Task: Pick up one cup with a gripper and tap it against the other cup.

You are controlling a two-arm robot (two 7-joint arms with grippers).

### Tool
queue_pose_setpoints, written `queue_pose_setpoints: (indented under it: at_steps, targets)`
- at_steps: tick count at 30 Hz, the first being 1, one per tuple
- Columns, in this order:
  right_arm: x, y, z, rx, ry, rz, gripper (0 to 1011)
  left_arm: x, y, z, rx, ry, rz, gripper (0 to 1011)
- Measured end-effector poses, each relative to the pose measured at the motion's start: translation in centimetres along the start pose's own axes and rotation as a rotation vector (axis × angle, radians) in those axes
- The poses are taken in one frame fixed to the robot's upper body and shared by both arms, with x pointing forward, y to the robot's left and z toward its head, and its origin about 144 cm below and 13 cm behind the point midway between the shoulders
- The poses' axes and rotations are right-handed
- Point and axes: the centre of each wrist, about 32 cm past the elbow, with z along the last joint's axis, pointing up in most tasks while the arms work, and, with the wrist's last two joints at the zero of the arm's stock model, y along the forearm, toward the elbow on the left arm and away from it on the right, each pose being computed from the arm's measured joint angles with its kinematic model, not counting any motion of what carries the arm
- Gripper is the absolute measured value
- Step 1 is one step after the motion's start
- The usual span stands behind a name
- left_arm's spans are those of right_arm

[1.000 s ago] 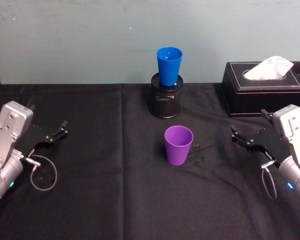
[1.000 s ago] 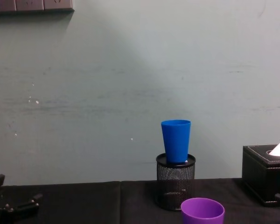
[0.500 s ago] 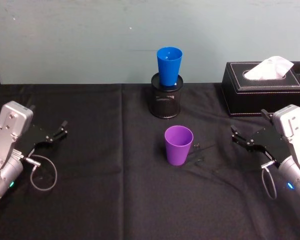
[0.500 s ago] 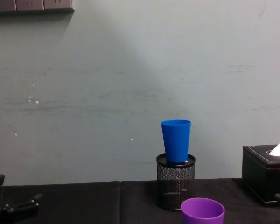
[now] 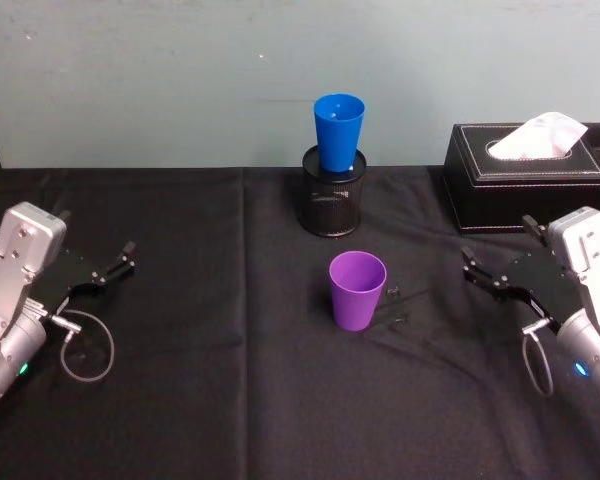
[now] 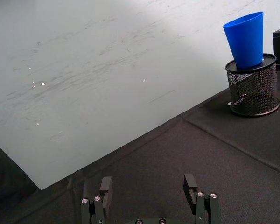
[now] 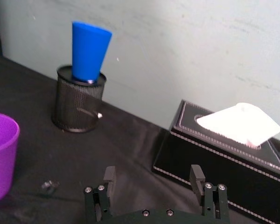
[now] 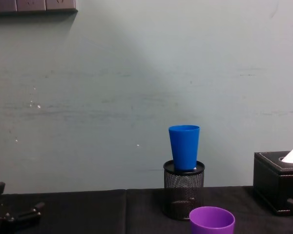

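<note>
**benchwatcher:** how are the jaws set, going from the left?

**armlog:** The left gripper (image 5: 115,262) is parked low over the black cloth (image 5: 230,400) at the table's left edge, well apart from both cups. Its two flat black fingers (image 6: 106,186) are spread wide, and nothing is held or touched between them.

**benchwatcher:** and the cups?

**armlog:** The purple cup (image 5: 357,290) is stood upright on the cloth mid-table. It's smooth tapered plastic with a wide round rim, and it isn't touched by anything. Behind it the blue cup (image 5: 338,130), same tapered shape, is seated base-down on top of an upturned black wire-mesh pen holder (image 5: 333,210), a plain round cylinder. A tiny metal bit (image 7: 48,185) can be made out on the cloth just beside the purple cup.

**benchwatcher:** right side?

**armlog:** The right gripper (image 5: 470,270) is held low, well apart from the purple cup and pointed past it. Its jaws are likewise parted wide and empty. Behind it a black, stitched, leather-look tissue box (image 5: 530,185) is set, with a white tissue poking out
</note>
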Motion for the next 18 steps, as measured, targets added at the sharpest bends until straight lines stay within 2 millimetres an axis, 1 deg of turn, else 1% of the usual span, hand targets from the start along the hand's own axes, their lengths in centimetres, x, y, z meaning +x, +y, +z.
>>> queue_pose_setpoints:
  at_steps: [7, 12, 17, 18]
  targets:
    - [0.0, -0.3, 1.1, 0.052, 0.019, 0.020, 1004, 0.0, 0.0, 0.0, 0.000, 0.000, 0.000, 1000]
    - [0.2, -1.0, 1.6, 0.076, 0.064, 0.079, 1004, 0.0, 0.0, 0.0, 0.000, 0.000, 0.000, 1000]
    - [0.3, -2.6, 1.2, 0.083, 0.132, 0.232, 1004, 0.0, 0.0, 0.0, 0.000, 0.000, 0.000, 1000]
    - [0.3, -3.0, 1.0, 0.085, 0.146, 0.289, 1004, 0.0, 0.0, 0.0, 0.000, 0.000, 0.000, 1000]
